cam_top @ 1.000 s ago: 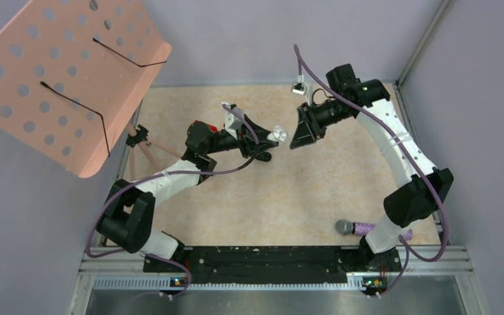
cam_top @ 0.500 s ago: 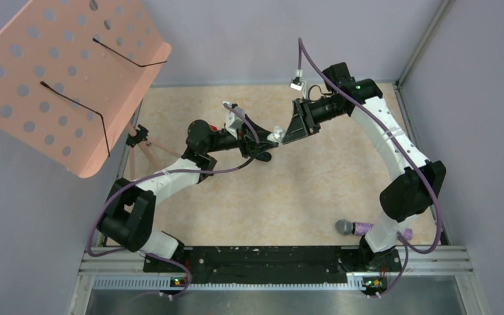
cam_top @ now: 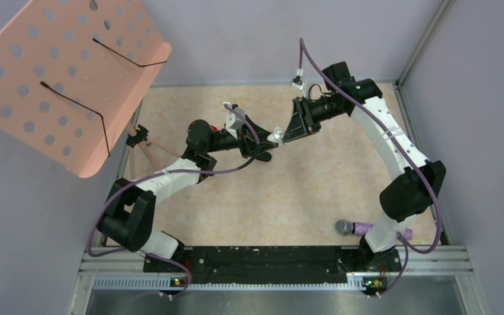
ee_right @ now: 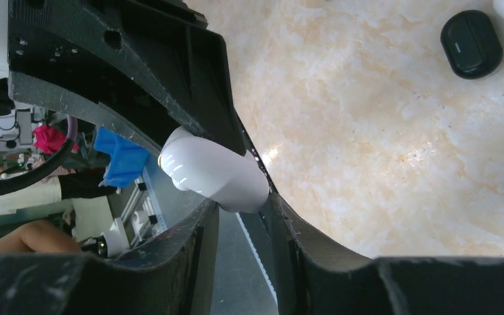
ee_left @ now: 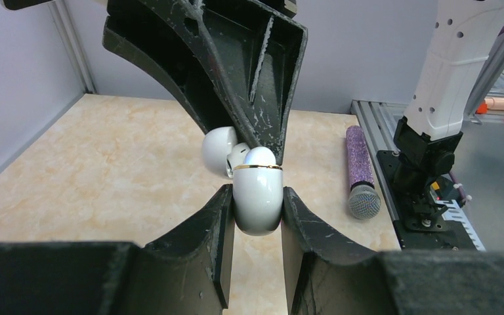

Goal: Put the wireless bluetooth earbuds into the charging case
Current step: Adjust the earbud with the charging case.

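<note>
Brought right jaws left since a moment ago, against the open end of the charging case (ee_left: 257,200) squeezed in left jaws; cannot tell right grip.

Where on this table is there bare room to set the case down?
The widest bare patch of table lies near-centre, between the left arm base and the microphone. It is crowded at far centre, where the left gripper, holding the charging case, meets the right gripper.
</note>
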Controlling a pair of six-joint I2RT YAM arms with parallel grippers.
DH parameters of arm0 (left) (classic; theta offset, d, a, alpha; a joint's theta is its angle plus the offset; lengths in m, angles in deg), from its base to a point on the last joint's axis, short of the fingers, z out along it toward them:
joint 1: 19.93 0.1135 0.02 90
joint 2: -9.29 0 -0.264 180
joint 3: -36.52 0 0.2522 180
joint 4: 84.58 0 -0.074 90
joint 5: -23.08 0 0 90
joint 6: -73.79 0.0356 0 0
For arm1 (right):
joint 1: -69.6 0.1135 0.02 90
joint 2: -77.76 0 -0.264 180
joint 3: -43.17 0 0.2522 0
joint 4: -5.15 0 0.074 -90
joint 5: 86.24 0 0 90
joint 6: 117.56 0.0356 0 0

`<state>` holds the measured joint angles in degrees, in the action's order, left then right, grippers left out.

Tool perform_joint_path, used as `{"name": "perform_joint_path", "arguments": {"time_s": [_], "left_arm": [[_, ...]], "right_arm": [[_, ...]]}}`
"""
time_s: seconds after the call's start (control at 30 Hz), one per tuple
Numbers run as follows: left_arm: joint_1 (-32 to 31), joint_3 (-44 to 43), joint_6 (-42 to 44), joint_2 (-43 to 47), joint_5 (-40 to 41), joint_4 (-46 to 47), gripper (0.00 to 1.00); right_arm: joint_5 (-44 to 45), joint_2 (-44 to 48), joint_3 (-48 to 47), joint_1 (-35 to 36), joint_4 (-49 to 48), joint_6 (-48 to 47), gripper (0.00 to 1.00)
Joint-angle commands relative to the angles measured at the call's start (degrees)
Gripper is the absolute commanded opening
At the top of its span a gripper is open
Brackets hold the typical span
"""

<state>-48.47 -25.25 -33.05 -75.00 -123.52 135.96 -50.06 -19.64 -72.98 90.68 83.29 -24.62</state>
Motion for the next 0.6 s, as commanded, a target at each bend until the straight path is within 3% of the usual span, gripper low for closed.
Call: {"name": "perform_joint_path", "arguments": {"time_s": [0.0,0.2,0.4,0.57], "left_arm": [[-0.13,-1.43,0.90,0.47,-1.93,1.35,0.00],[-0.35,-1.39,1.28,0.67,-2.11,1.17,0.00],[-0.30,-1.48,1.23,0.67,-1.12,0.89,0.00],[-0.12,-1.81,-1.20,0.35,1.46,0.78,0.00]], "right_arm": [[1.62,-0.68,-2.35,-0.51,-2.57,1.44,0.36],[1.62,-1.32,-2.55,-0.44,-3.29,2.09,0.34],[1.69,-1.38,-2.39,-0.51,-3.22,1.26,0.19],[0.63,-0.09,-1.15,-0.42,-2.79,-0.97,0.18]]}}
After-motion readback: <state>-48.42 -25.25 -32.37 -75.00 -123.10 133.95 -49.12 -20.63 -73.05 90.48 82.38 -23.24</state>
